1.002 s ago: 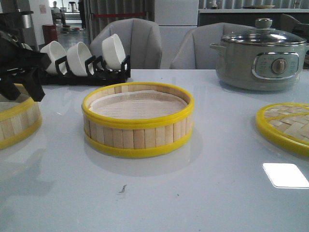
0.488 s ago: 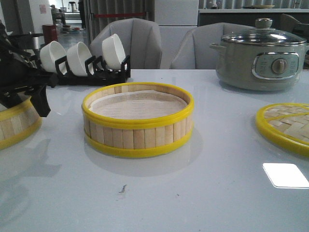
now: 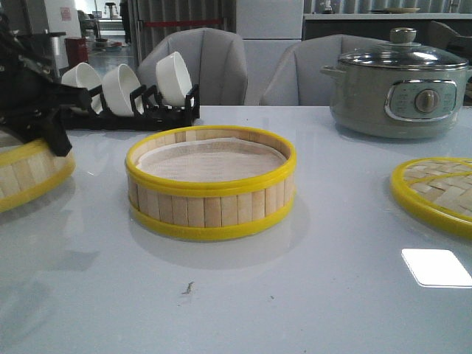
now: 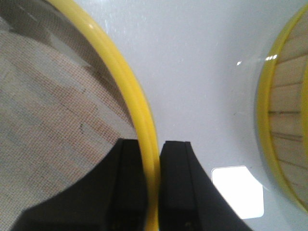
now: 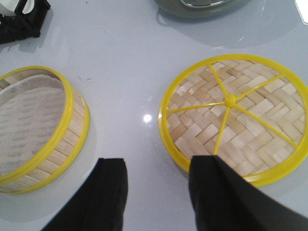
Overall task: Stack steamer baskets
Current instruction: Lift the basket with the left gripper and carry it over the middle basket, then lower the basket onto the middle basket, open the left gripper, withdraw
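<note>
- A pale grey table (image 3: 310,295) carries two steamer baskets, round bamboo rings with yellow rims and white liners.
- One steamer basket (image 3: 211,183) sits flat in the middle of the table; it is the landmark here, and probably the base of the stack.
- The second steamer basket (image 3: 29,173) is to the left of the central one, well apart from it, tilted, with its near edge seemingly off the table.
- The left hand (image 4: 153,187) is clamped on that basket's yellow rim, one finger inside the ring and one outside. This pinch on the thin wall likely lets the arm carry the ring level without touching the liner.
- The right hand (image 5: 156,192) hangs with its fingers apart, holding nothing, above the table between the central basket and a flat woven lid (image 5: 234,118) to its right.
- Behind the central basket stand a rack of white bowls (image 3: 125,87) and a grey-green pot (image 3: 398,81).
</note>
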`<move>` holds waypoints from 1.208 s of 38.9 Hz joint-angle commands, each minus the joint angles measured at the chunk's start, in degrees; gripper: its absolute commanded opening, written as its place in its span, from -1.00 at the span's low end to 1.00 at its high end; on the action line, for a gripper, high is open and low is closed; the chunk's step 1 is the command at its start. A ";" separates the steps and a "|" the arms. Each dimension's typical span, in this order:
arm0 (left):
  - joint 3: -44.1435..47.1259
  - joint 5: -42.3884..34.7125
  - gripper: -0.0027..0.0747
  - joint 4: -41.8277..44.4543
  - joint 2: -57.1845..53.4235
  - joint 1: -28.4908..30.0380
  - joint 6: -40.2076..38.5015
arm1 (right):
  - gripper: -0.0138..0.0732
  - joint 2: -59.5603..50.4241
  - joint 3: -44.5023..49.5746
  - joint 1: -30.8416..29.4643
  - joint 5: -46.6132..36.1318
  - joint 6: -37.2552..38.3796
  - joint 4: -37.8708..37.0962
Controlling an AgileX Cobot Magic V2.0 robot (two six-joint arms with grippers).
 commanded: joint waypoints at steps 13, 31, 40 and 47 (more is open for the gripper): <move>-20.24 9.78 -0.70 -0.72 -4.03 -12.77 -0.47 | 0.27 -0.38 -2.09 -0.12 -3.33 -0.59 0.22; -21.34 5.74 -0.70 -0.25 -1.50 -32.82 -0.47 | 0.27 -0.38 -2.09 -0.12 -3.33 -0.59 0.22; -21.34 5.09 -0.70 0.45 1.60 -34.39 -0.47 | 0.27 -0.38 -2.09 -0.12 -3.33 -0.59 0.22; -21.34 5.44 -0.70 2.92 2.86 -34.39 -1.14 | 0.27 -0.38 -2.09 -0.12 -3.33 -0.59 0.22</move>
